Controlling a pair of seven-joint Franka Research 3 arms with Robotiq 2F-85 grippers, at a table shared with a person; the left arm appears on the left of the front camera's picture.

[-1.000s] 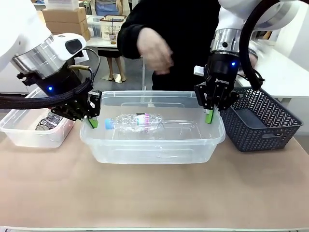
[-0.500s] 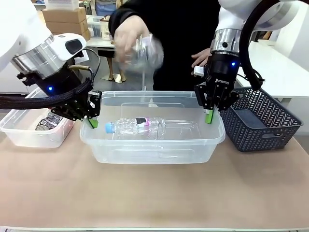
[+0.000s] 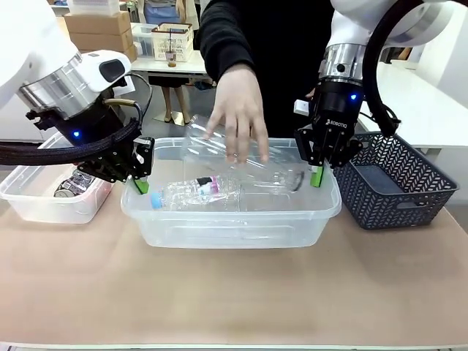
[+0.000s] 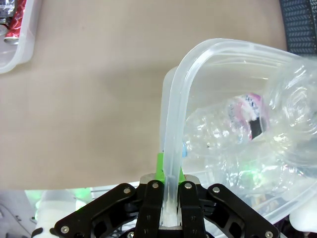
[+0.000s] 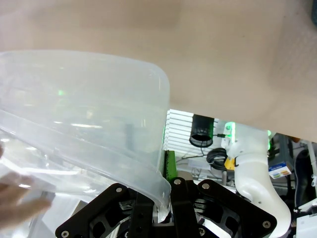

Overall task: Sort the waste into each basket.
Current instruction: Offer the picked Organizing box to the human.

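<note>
Here the left gripper (image 3: 140, 183) and the right gripper (image 3: 316, 174) each pinch an end rim of the clear tub (image 3: 230, 219) held above the tabletop (image 3: 234, 292), while the person's hand (image 3: 238, 121) lowers a clear bottle (image 3: 252, 157) above a crushed bottle (image 3: 194, 191) lying inside.

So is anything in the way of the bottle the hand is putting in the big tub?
Nothing visible is. The hand lowers a clear bottle into the open tub; another bottle lies to one side.
</note>
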